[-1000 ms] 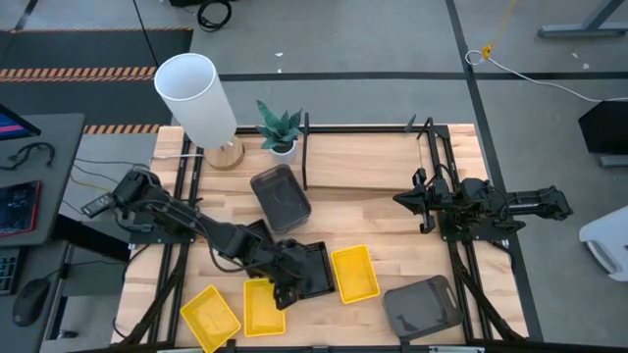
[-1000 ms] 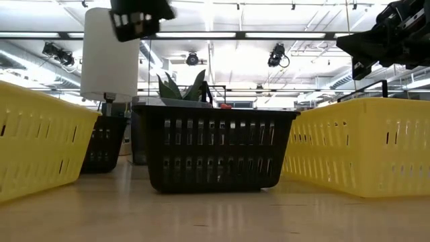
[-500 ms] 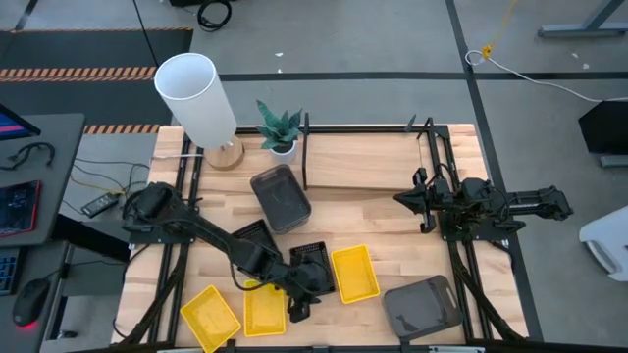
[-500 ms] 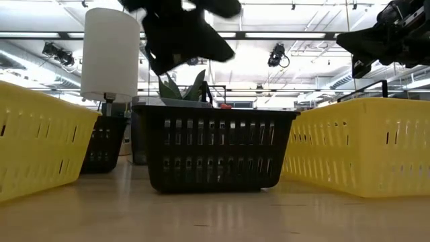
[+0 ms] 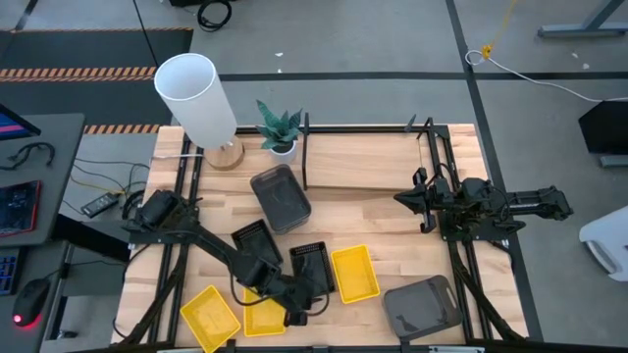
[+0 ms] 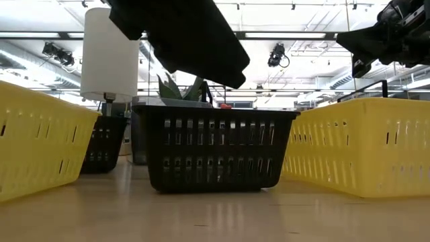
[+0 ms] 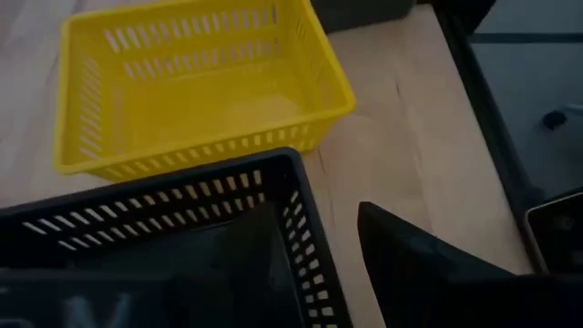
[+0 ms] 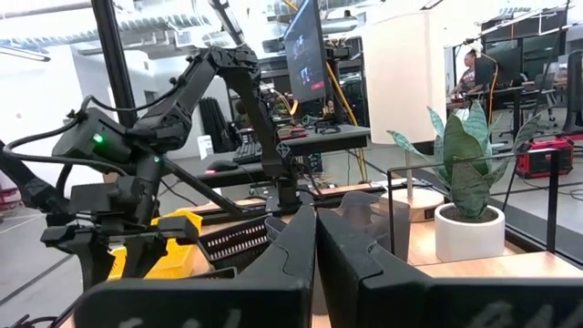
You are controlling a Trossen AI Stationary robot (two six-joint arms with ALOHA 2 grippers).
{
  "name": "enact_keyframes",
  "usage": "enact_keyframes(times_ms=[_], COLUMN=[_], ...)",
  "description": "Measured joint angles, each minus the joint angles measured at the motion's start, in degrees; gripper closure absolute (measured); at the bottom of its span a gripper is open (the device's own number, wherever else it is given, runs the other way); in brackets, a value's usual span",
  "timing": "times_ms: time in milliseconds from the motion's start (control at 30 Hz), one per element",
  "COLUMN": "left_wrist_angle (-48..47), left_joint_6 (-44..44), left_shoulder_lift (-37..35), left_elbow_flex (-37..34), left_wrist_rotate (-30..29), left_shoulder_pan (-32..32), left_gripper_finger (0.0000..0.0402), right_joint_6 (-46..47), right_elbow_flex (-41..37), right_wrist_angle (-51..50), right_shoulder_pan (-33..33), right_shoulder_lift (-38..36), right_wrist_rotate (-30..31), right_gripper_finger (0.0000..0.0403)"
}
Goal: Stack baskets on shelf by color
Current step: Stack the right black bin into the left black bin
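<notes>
A black basket [image 5: 312,267] rests on the tabletop between a yellow basket [image 5: 354,273] and two more yellow ones [image 5: 211,316] [image 5: 260,314]. My left gripper [image 7: 314,214] is open at its near end. One finger [image 7: 246,264] is over the inside of the basket, the other [image 7: 410,273] is beyond the near short wall [image 7: 310,246], and both are still above the rim. In the low view the gripper [image 6: 191,40] hangs over that basket [image 6: 211,144]. A second black basket [image 5: 255,240] and a grey one [image 5: 282,198] lie farther back. The shelf [image 5: 363,162] stands at the far side. My right gripper [image 8: 315,255] waits, shut, at the right [image 5: 407,199].
Another grey basket [image 5: 422,306] lies near the front right corner. A white cylinder lamp [image 5: 196,98] and a potted plant [image 5: 280,127] stand at the far left beside the shelf. The table's near edge [image 7: 474,100] runs close by my left gripper.
My left gripper has moved toward the table's near edge and come down to the near end of the black basket, rolling its wrist on the way. The second black basket, covered by the arm before, now shows. No basket has moved.
</notes>
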Motion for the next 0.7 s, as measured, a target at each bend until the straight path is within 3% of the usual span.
enact_keyframes(times_ms=[700], left_wrist_angle=[-0.7], left_joint_6=[-6.8], left_shoulder_lift=[3.3], left_elbow_flex=[0.0], left_wrist_rotate=[3.1], left_shoulder_pan=[0.1], left_gripper_finger=[0.0241], right_joint_6=[0.0], right_elbow_flex=[0.0], right_wrist_angle=[0.5], right_shoulder_pan=[0.0], right_shoulder_lift=[0.0], right_wrist_rotate=[0.0], right_gripper_finger=[0.0384])
